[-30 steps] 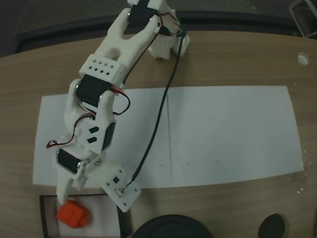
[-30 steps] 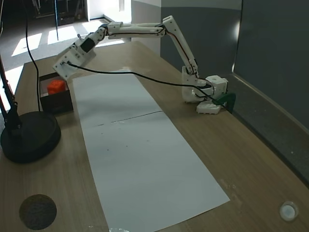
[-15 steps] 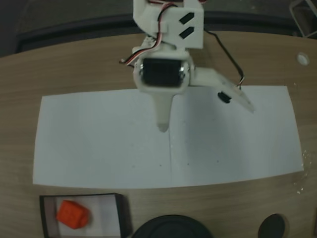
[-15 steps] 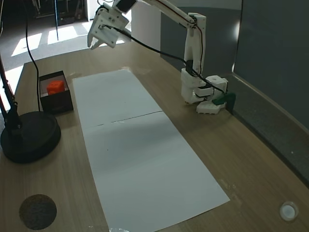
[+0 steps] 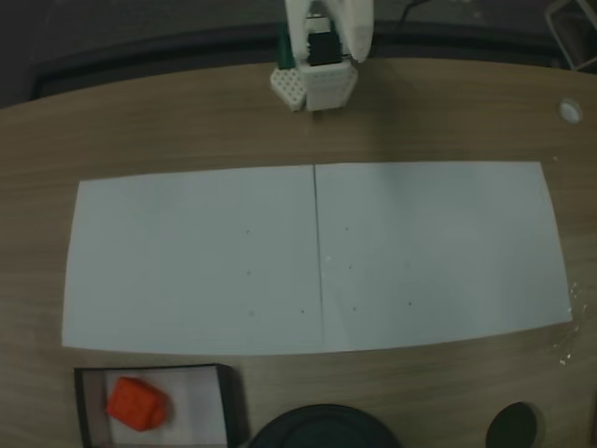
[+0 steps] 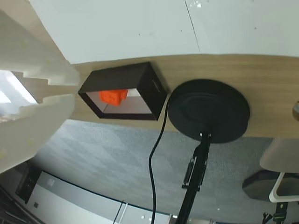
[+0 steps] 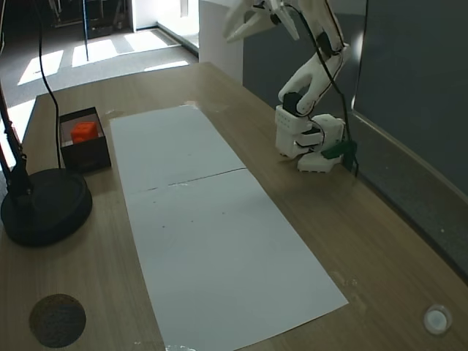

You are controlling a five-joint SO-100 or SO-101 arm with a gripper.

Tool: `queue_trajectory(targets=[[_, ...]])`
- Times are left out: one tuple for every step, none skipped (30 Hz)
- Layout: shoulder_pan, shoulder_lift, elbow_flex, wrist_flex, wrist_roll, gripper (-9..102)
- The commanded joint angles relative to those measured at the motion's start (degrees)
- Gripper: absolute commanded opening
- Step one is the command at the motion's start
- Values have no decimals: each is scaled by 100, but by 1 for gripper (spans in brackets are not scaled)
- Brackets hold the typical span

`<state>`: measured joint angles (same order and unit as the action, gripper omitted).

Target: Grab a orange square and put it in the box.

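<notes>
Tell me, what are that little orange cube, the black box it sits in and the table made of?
The orange square looks like moulded or printed plastic: one even bright colour, matte, rounded edges. The box has thin, flat, dull black walls and a white bottom; card or thin plastic, I cannot tell which. The table shows pale wood grain under a smooth, low sheen, so likely laminate or veneer rather than raw wood.

I find no readable text, label, brand, number or sign in any view. On the box (image 6: 122, 91), the outer side wall carries a faint mark in the wrist view, but it is too small and blurred for me to read. The white paper sheet (image 5: 317, 257) on the desk (image 5: 140, 121) shows only scattered specks and a centre seam, no lettering. The white arm base (image 7: 303, 135) bears no legible marking.
</notes>
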<state>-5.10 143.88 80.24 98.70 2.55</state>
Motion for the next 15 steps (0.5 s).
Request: queue_trajectory(targets=[[-9, 1046, 1204, -255, 0, 0], [-9, 1617, 1925, -457, -9, 0], [-9, 1925, 2303, -589, -9, 0], [-9, 2241, 2646, -703, -9, 0], [-9, 2540, 2971, -835, -18, 0], [-9, 2821, 3270, -967, -18, 0], [-9, 3111, 3516, -1134, -18, 0], [-9, 3393, 3700, -1336, -18, 0], [-9, 3656, 3885, -1529, -18, 0], [-18, 3885, 4069, -1731, -26, 0], [-18, 4078, 4245, -1916, -70, 0], [-18, 4271, 4438, -2030, -229, 0], [-18, 4482, 4649, -2136, -439, 0], [-18, 4693, 4860, -2215, -650, 0], [-9, 4860, 5045, -2276, -835, 0]])
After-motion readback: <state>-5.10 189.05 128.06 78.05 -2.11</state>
